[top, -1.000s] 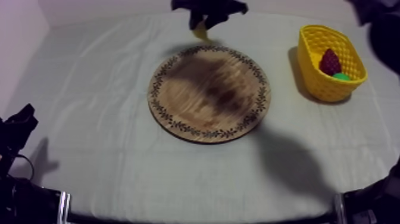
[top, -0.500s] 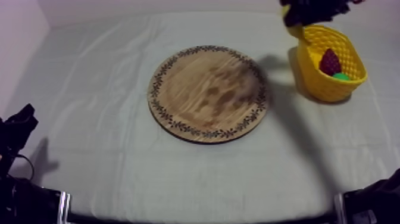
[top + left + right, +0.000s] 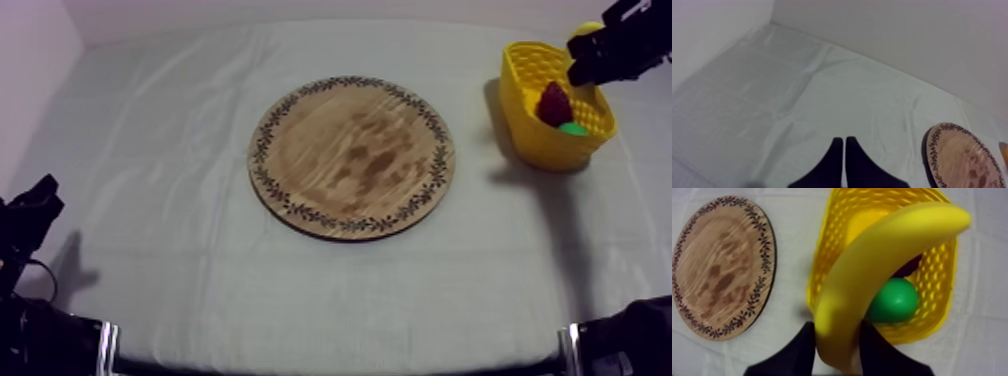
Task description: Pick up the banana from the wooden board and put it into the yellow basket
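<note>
Banana [image 3: 872, 273] hangs above the yellow basket [image 3: 944, 288], pinched near 1 end between the 2 black fingers of the right gripper [image 3: 837, 338], which is closed around it. Held by that end, the fruit's long curve reaches out over the basket's opening, so letting go should drop it inside and not onto the rim. From above, the right gripper [image 3: 615, 45] sits at the far side of the basket [image 3: 535, 145], with a yellow tip of the banana [image 3: 590, 28] poking out beside it.

2 toys already lie in the basket: a small red fruit [image 3: 554, 103] and a green fruit [image 3: 894, 300] (its kind is hard to tell). They leave less free floor, so I judge a release over the open middle to be the safer choice.

The wooden board [image 3: 350, 155] lies at the middle of the desk [image 3: 150, 150], well apart from the basket, and nothing rests on it. The pick looks done and only the drop remains.

The left gripper [image 3: 843, 150] is parked low at its own side, fingers pressed together on nothing, out of the working arm's way.
</note>
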